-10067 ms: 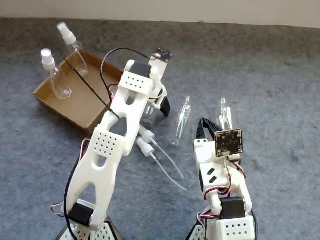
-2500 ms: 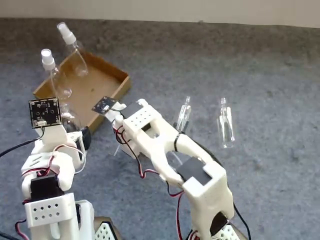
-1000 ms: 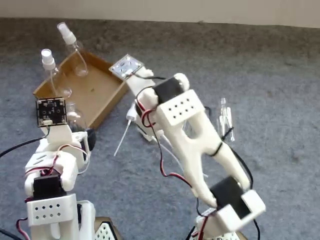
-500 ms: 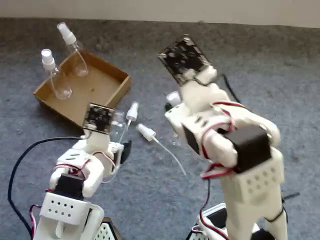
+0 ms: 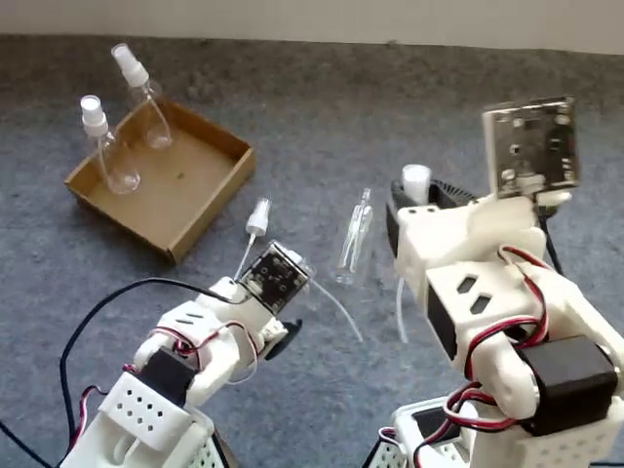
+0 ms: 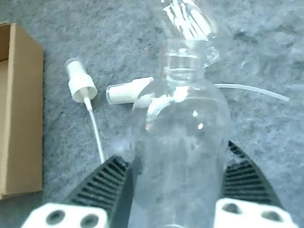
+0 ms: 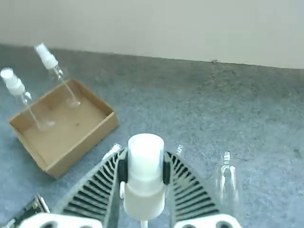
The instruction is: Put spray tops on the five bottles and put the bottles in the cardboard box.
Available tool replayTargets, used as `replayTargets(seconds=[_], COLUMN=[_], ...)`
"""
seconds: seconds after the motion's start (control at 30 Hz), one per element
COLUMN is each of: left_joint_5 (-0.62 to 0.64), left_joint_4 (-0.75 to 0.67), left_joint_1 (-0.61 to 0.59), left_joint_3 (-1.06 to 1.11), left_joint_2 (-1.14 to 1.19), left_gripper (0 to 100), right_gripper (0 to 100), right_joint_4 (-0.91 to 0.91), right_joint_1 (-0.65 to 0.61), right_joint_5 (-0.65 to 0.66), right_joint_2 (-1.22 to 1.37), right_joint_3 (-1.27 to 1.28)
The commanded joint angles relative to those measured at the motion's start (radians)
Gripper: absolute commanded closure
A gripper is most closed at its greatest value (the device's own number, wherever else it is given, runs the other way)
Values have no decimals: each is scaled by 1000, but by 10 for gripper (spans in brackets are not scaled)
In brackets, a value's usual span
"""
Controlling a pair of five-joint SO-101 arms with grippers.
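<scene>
Clear plastic bottle (image 6: 183, 137), probably light and slippery: left gripper (image 6: 175, 164) pinches its body, lower centre; right gripper (image 7: 145, 159) pinches white spray top (image 7: 144, 173).

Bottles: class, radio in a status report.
Left tool shut on uncapped bottle. Right tool shut on spray top. Two capped bottles in box. Nothing blocking.
</scene>
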Motion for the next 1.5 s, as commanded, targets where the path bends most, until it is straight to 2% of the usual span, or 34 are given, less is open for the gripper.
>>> replayTargets(seconds=[0.0,0.17,0.3,0.4,0.53,0.83,1.13,1.3,1.47], left_joint_5=[-8,-8,-12,-12,-8,-8,-8,-8,-8], left_joint_4=[-18,-49,-190,-324,-422,-431,-468,-559,-575], left_joint_1=[81,188,231,234,236,380,375,283,275], left_joint_3=[-7,-18,1,5,12,62,70,114,131], left_joint_2=[-16,-16,-16,-16,-15,-15,-15,-15,-15], left_gripper=[856,856,858,860,860,860,860,860,860], right_gripper=[993,993,993,993,993,993,993,993,993], right_joint_4=[-47,-64,-84,-84,-84,-133,-248,-252,-254], right_joint_1=[85,225,354,401,407,401,401,401,398], right_joint_5=[-193,-354,-451,-456,-456,-456,-456,-454,-454], right_joint_2=[-13,-13,-13,-13,-12,-8,-15,-15,-56], right_joint_3=[-48,-50,-50,-50,-50,-21,200,217,225])
